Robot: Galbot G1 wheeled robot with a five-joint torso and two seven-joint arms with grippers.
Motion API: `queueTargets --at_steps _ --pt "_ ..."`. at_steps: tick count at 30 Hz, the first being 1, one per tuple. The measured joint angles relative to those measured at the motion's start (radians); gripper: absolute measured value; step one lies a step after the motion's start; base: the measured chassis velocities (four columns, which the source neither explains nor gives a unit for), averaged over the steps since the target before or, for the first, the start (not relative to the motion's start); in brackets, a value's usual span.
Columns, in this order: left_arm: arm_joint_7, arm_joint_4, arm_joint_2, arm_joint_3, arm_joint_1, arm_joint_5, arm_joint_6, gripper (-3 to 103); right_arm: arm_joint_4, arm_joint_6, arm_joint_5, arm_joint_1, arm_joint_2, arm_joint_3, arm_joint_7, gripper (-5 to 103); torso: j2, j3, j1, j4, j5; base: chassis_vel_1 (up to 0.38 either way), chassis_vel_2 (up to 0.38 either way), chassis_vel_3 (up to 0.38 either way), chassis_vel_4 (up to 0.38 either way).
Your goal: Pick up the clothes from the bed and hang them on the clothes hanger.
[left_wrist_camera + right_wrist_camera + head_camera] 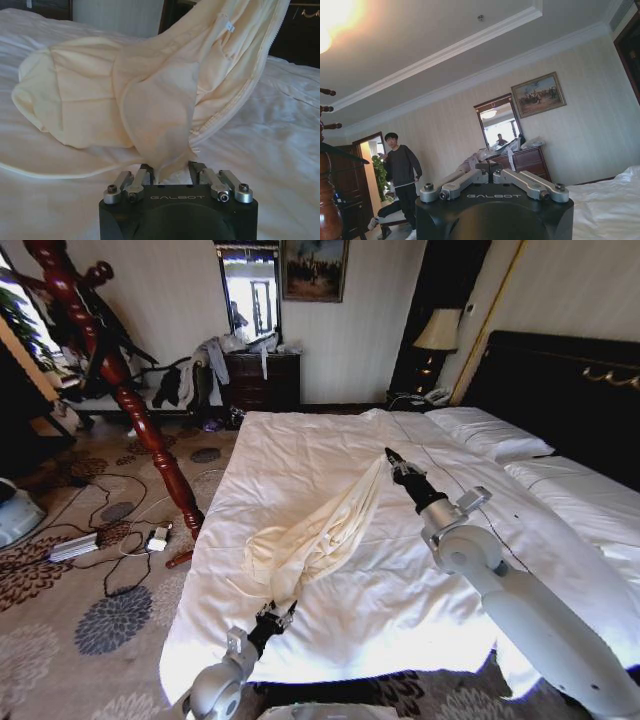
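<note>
White bedding of the bed (330, 590) lies under the clothes (320, 530), stretched from the left gripper (277, 616) closing at 7 o'clock to the right gripper (392, 457) clamped at 1 o'clock; pickup underway, hanging judged outstanding.

Right pincer (488, 173) fingers drawn together, tips meeting, aimed up at the far wall. Past it: dark wood dresser (527, 161) piled with clutter, mirror (496, 122) above, framed painting (538, 94) beside the mirror. Bed (607, 205) corner with white linen close by. Reddish coat stand (329, 200) at the frame edge.
</note>
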Motion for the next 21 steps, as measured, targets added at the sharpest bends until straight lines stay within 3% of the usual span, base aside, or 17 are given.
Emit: queueTargets --at_steps 3,6,9,14,19,20,21 --pt "-0.001 -0.028 0.012 -0.022 0.016 -0.015 0.005 24 -0.006 0.0 -0.004 -0.003 0.0 0.003 0.0 0 0.0 0.0 0.0 0.0 -0.0001 0.0 0.0 0.0 0.0" --pt "-0.006 -0.057 0.027 -0.043 0.025 -0.037 0.016 19 -0.012 0.001 -0.008 -0.004 0.0 0.005 0.001 0 0.0 0.0 0.0 0.0 0.0 0.0 0.0 0.0 0.0" --pt "-0.025 -0.131 0.061 -0.098 0.03 -0.098 0.04 3 -0.016 0.002 -0.008 -0.002 -0.004 0.014 0.002 0 0.0 0.0 0.0 0.0 0.0 0.0 0.0 0.0 0.0" --pt "-0.049 -0.227 0.109 -0.196 0.009 -0.186 0.071 0 -0.016 0.001 -0.001 0.0 -0.014 0.027 0.005 0 0.0 0.0 0.0 0.0003 -0.0002 0.0 0.0 0.0 0.0" --pt "-0.123 -0.362 0.249 -0.389 -0.152 -0.429 0.138 0 -0.004 -0.004 0.045 0.003 -0.046 0.057 0.023 0 0.0 0.0 0.0 -0.0004 0.0 0.0 0.0 0.0 0.0" --pt "-0.123 -0.362 0.249 -0.389 -0.152 -0.429 0.138 0 -0.004 -0.004 0.045 0.003 -0.046 0.057 0.023 0 0.0 0.0 0.0 -0.0004 0.0 0.0 0.0 0.0 0.0" --pt "-0.132 -0.375 0.279 -0.428 -0.19 -0.481 0.148 0 -0.001 -0.004 0.064 0.007 -0.052 0.064 0.025 0 0.0 0.0 0.0 -0.0004 -0.0001 0.0 0.0 0.0 0.0"
